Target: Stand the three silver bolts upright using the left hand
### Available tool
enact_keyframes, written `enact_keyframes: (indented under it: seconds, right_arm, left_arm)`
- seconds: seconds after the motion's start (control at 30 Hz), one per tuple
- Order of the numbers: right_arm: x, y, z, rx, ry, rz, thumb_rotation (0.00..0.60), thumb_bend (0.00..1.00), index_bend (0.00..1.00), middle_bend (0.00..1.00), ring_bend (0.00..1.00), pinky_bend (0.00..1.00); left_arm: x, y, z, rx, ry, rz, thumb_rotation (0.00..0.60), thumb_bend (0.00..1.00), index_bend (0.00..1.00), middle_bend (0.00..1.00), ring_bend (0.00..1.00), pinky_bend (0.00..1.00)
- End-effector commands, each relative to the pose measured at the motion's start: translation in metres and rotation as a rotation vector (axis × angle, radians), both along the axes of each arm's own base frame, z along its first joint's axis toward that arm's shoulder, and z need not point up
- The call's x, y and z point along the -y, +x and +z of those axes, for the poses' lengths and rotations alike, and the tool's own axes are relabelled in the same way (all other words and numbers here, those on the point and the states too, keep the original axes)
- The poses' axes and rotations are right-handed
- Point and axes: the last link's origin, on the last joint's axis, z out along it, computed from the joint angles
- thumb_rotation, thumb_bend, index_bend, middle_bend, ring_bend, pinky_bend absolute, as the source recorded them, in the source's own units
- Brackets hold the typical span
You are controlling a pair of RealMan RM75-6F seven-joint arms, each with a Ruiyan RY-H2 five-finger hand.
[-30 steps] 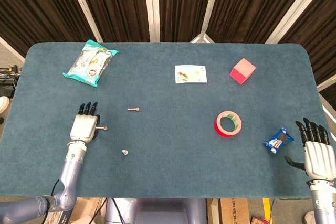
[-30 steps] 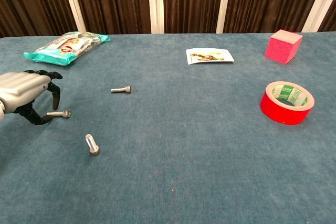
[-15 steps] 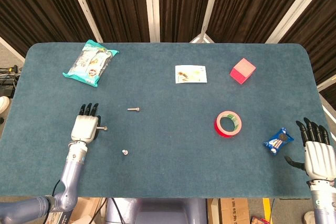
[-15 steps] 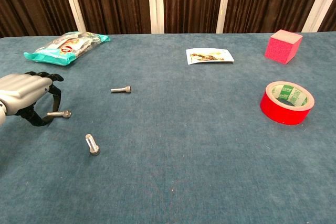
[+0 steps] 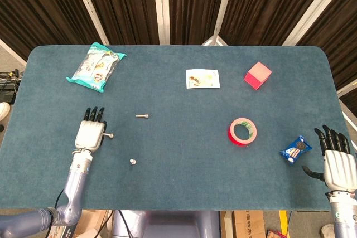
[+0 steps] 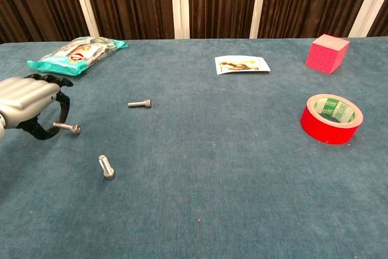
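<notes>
The left hand has risen a little off the table, moving slightly toward the snack packet. The bolt pinched in its fingers has come up with it, still lying level, head pointing away from the hand.

teal table, red tape roll, pink cube, silver bolts

Three small silver metal bolts on blue felt — one horizontal, pinched in the left hand; another lying flat farther back; the nearest upright — head down.
</notes>
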Motion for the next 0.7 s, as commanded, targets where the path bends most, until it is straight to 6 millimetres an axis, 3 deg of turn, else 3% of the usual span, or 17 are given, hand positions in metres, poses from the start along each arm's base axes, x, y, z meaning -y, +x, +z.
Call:
enact_keyframes:
  seconds: [0.03, 0.37, 0.7]
  right_arm:
    - [-0.0001, 0.0003, -0.0004, 0.001, 0.001, 0.0, 0.6, 0.0, 0.11, 0.03, 0.0, 0.0]
    - [-0.0003, 0.0004, -0.0013, 0.011, 0.008, -0.002, 0.6, 0.0, 0.11, 0.03, 0.0, 0.0]
    - [-0.0004, 0.0004, -0.0015, 0.017, 0.011, -0.003, 0.6, 0.0, 0.11, 0.03, 0.0, 0.0]
  left_arm:
    - [0.0015, 0.0076, 0.0083, -0.131, 0.058, -0.121, 0.6, 0.57, 0.58, 0.05, 0.0, 0.0]
    - [0.0045, 0.0094, 0.0136, -0.77, 0.152, -0.501, 0.6, 0.57, 0.57, 0.05, 0.0, 0.0]
    - [0.0062, 0.0037, 0.0109, -1.013, 0.141, -0.63, 0.6, 0.56, 0.58, 0.04, 0.0, 0.0]
